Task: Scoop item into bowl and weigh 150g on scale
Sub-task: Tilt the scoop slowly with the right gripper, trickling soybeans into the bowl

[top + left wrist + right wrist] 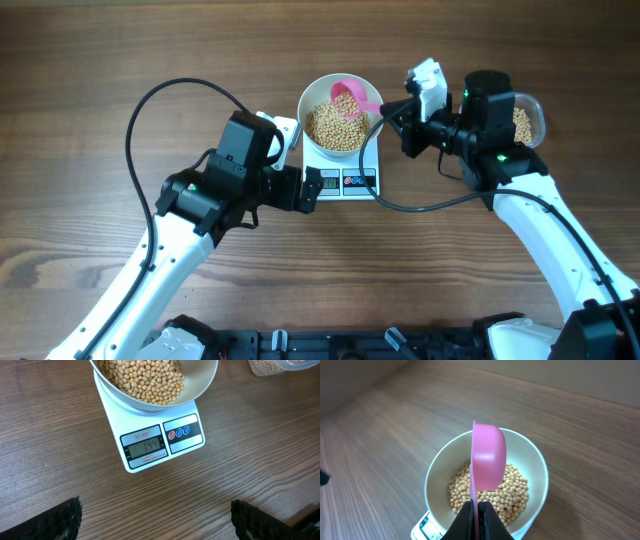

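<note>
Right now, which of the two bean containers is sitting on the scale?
The round white bowl, which rests on the scale. The clear tub stands off the scale, directly on the table at the far right.

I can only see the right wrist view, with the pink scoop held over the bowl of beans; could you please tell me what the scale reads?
Observer: In the left wrist view, the display on the scale reads 144.
Operator: Thank you. Where is the supply?
Observer: Overhead, a clear tub of beans sits to the right of the bowl, partly under the right arm.
Operator: Is the left arm in the way?
Observer: No. Its fingers stand wide open and empty, pointing at the scale without touching it.
</note>
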Robot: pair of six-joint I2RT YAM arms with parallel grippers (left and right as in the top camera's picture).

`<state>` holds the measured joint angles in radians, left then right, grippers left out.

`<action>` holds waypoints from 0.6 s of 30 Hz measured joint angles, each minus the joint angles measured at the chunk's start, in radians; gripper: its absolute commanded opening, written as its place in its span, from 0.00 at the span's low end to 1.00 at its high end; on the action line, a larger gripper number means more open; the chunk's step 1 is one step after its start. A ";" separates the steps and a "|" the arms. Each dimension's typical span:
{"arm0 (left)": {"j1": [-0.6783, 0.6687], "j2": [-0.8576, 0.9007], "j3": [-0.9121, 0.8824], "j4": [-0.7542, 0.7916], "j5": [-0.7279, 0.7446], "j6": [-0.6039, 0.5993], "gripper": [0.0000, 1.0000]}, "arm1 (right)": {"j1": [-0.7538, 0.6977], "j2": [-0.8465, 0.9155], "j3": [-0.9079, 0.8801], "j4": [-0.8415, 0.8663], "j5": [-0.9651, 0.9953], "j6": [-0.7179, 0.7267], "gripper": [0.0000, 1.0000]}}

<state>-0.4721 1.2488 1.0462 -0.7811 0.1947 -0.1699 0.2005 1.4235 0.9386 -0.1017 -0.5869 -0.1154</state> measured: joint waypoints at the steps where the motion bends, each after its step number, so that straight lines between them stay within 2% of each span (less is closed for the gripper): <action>1: 0.000 0.000 0.000 0.000 0.000 0.000 1.00 | 0.000 0.000 0.000 -0.003 -0.008 -0.014 0.04; 8: 0.000 0.000 0.000 0.000 0.000 0.000 1.00 | 0.000 0.000 0.000 -0.003 -0.023 -0.040 0.04; 18: 0.000 0.000 0.000 0.000 0.000 0.000 1.00 | 0.000 0.000 0.000 -0.002 -0.015 0.003 0.04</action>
<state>-0.4721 1.2488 1.0462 -0.7807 0.1947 -0.1699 0.2005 1.4235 0.9386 -0.1040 -0.6018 -0.1127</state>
